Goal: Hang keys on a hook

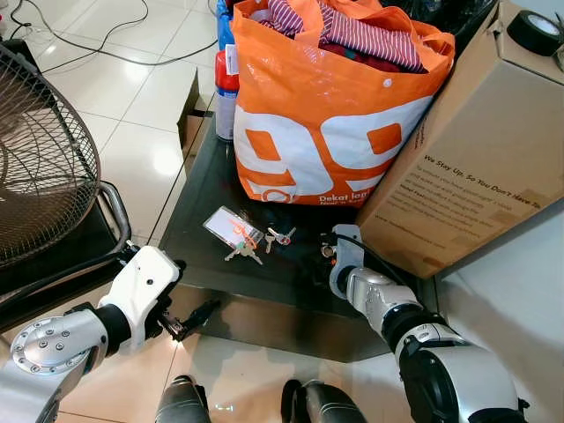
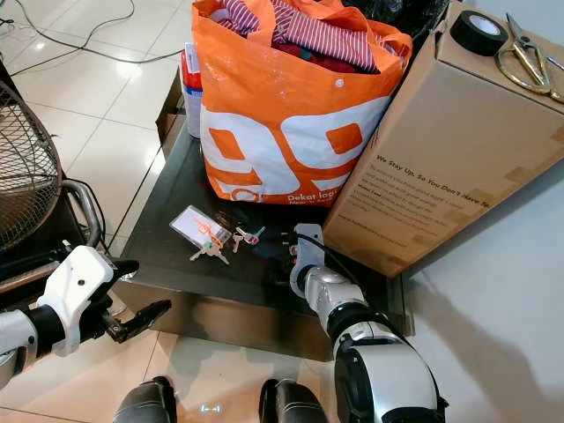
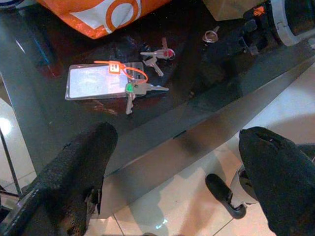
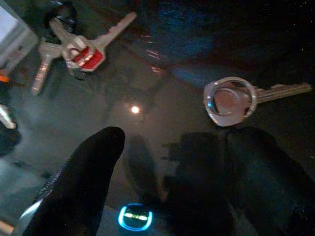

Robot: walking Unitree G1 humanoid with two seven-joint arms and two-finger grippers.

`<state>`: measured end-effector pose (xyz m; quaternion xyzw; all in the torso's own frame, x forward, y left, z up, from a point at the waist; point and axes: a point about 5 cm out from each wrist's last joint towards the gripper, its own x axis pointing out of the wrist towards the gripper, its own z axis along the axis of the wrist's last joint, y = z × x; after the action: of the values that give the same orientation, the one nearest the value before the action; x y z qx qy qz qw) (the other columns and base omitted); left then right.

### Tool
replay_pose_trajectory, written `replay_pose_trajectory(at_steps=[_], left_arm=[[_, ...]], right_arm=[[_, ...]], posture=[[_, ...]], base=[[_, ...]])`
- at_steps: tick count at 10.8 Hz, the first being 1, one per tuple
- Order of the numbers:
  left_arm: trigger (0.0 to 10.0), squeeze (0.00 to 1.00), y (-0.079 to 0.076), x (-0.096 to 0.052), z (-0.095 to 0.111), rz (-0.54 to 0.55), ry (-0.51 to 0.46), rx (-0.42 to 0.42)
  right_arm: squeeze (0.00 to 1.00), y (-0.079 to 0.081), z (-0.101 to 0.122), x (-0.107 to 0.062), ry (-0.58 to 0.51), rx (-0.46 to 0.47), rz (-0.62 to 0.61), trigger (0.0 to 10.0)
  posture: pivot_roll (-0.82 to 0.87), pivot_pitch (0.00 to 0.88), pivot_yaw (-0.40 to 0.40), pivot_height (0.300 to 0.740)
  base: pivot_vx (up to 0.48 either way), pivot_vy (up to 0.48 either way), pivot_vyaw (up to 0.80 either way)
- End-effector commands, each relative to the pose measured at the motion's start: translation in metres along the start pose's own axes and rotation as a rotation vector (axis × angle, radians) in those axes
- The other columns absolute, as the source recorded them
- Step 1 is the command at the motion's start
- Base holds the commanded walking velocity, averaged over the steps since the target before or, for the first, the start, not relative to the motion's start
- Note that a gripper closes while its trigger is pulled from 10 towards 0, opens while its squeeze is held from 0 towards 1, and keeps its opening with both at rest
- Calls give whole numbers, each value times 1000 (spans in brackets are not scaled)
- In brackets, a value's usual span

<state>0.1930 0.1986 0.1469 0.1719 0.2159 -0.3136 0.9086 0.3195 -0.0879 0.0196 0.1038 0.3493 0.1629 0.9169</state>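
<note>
Reaching low over the dark glass surface [image 1: 203, 189], the right pincer [image 4: 172, 162] has its fingers apart, the ringed key [image 4: 234, 101] lying flat just beyond its tips. Judged best: straddle the ring, then close. The left pincer [image 3: 177, 177], also apart, hangs off the surface's edge.

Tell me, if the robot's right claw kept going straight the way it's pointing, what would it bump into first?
Most likely the single key with a round ring head, lying on the dark glass table just past the open right gripper. Depth is hard to judge; the fingers may meet the glass first.
</note>
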Motion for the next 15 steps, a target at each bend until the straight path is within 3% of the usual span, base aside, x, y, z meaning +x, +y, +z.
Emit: replay_pose_trajectory(at_steps=[1,3,4,5,6,10,12,15], left_arm=[[10000,82,-5,1,0,-26,0,2],[10000,82,-5,1,0,-26,-2,1],[10000,78,-6,1,0,-26,-3,-1],[10000,82,-7,2,0,-27,-2,-2],[10000,82,-8,2,0,-26,-4,-5],[10000,75,-7,1,-1,-18,-2,-7],[10000,82,-8,1,-1,-18,-3,-7],[10000,82,-8,1,-1,-21,0,-6]], right_arm=[[0,3,-16,0,44,40,42,10000],[0,3,-4,0,-32,25,38,10000],[0,1,11,0,-110,-64,-16,10000],[0,3,12,0,-109,-115,-17,10000],[0,5,15,0,-120,-168,-25,0],[0,-6,28,-3,-192,-215,-145,0],[0,-13,28,-4,-161,-363,-247,0],[0,-10,24,-3,-122,-524,-280,0]], posture=[[108,209,-170,740],[107,210,-173,740],[103,213,-173,740],[103,214,-174,740],[103,214,-176,740],[101,216,-182,740],[99,216,-181,740],[102,220,-178,740]], base=[[0,0,0],[0,0,0],[0,0,0],[0,0,0],[0,0,0],[0,0,0],[0,0,0],[0,0,0]])
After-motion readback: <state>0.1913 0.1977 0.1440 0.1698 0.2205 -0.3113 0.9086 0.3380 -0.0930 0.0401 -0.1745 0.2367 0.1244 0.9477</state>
